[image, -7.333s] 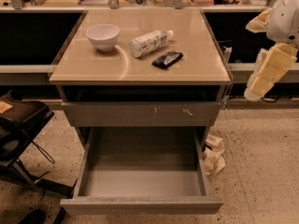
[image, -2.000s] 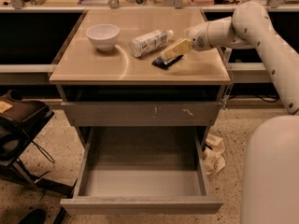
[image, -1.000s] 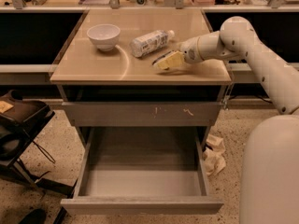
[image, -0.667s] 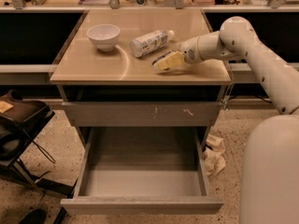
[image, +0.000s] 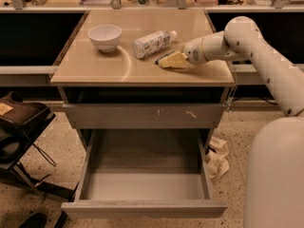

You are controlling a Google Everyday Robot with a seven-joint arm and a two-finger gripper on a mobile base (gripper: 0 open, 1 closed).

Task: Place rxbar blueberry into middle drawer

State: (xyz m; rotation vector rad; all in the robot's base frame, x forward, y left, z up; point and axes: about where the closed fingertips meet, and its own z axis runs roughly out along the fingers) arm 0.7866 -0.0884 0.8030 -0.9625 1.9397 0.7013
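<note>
The rxbar blueberry [image: 158,61] lies on the tan countertop [image: 95,65], right of centre. Only a dark sliver of it shows at the left end of my gripper [image: 171,60]. The gripper is down on the bar, reaching in from the right on the white arm [image: 237,37]. The middle drawer [image: 142,209] is pulled out below and its smooth gray inside holds nothing. Above it, the gray drawer front with pale scratch marks [image: 142,115] is shut.
A white-labelled plastic bottle [image: 151,42] lies just left of and behind the gripper. A white bowl [image: 104,36] stands at the counter's back left. A black chair [image: 19,127] is on the left, crumpled paper [image: 217,158] on the floor to the right, and my white base [image: 275,175] at the lower right.
The arm came in from the right and lowered the gripper onto the bar, which is now mostly covered. In the last second the gripper has been closing on the bar.
</note>
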